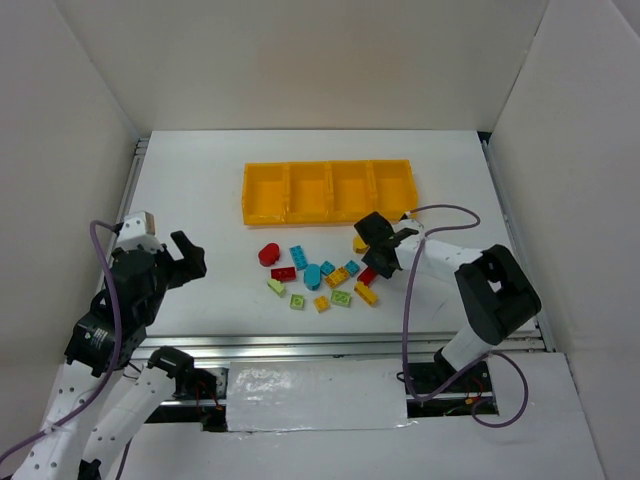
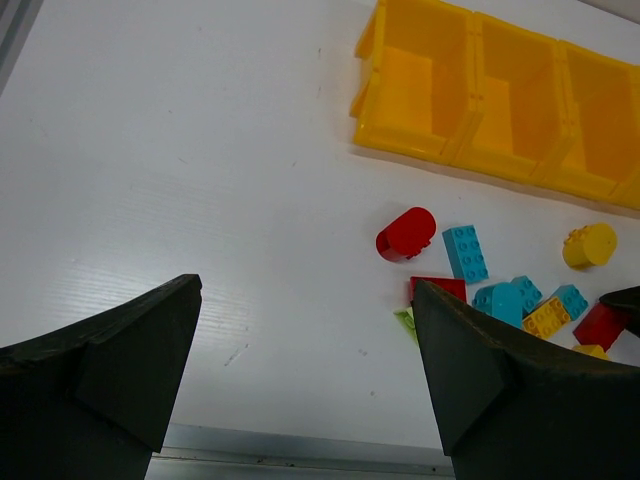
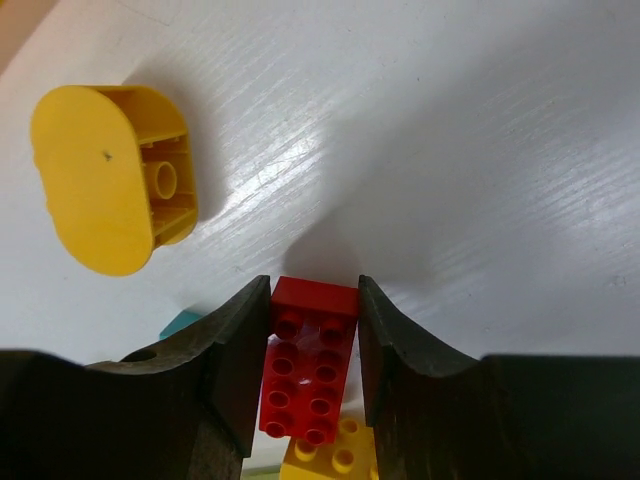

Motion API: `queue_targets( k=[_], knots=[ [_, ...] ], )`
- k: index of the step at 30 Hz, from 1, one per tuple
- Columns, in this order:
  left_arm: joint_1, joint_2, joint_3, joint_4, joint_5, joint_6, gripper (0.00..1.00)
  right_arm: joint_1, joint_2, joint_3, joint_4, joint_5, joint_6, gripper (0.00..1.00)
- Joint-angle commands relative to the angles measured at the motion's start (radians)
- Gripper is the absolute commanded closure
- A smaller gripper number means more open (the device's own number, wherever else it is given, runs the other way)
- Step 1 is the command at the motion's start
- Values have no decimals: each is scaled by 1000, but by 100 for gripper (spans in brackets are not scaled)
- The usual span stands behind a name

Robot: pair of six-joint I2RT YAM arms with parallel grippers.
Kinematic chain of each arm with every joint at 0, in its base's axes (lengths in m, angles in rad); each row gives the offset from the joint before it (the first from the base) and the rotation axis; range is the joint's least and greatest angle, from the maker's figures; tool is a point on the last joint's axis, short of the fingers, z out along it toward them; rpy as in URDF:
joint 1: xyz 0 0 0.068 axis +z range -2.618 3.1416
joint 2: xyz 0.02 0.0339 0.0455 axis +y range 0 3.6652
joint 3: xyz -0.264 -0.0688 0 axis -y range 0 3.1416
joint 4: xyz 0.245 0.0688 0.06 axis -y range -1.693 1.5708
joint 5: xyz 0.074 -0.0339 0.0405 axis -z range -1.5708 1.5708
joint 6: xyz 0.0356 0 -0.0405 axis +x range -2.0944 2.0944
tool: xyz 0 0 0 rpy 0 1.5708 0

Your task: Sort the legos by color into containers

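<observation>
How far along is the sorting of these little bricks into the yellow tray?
Done: nothing yet; all four compartments of the orange-yellow plastic tray look empty. In hand: the right gripper has its jaws against both sides of a red rectangular studded brick. The left gripper hangs open, holding nothing. Left: all the other coloured bricks lie loose on the white table.

Bare tabletop (image 1: 190, 190) lies open left of the scattered legos (image 1: 315, 280), and a narrow strip separates them from the orange-yellow tray (image 1: 265, 210). Room around the right end effector (image 3: 313, 295) is tight. A rounded yellow brick (image 3: 110, 180) lies near, and a studded yellow brick (image 3: 335, 460) sits against the red brick (image 3: 310, 370) pinched between its fingers.
</observation>
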Motion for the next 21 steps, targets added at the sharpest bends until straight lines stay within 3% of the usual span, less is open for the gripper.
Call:
queue_targets(
  k=[1,7,10,15,21],
  knots=[
    [-9,-5,-4,51,12,19,0,9,-80,28,-5,49,37,99],
    [-13,-4,-5,48,9,19,0,6,-230,82,-74,101,-4,99],
    [-15,-4,-5,49,9,19,0,-34,-267,150,-63,126,-110,99],
    [-22,1,-4,46,6,17,1,-207,-79,379,-91,83,-364,100],
    [-30,4,-4,48,4,19,0,-298,232,831,-193,84,-566,100]
  ],
)
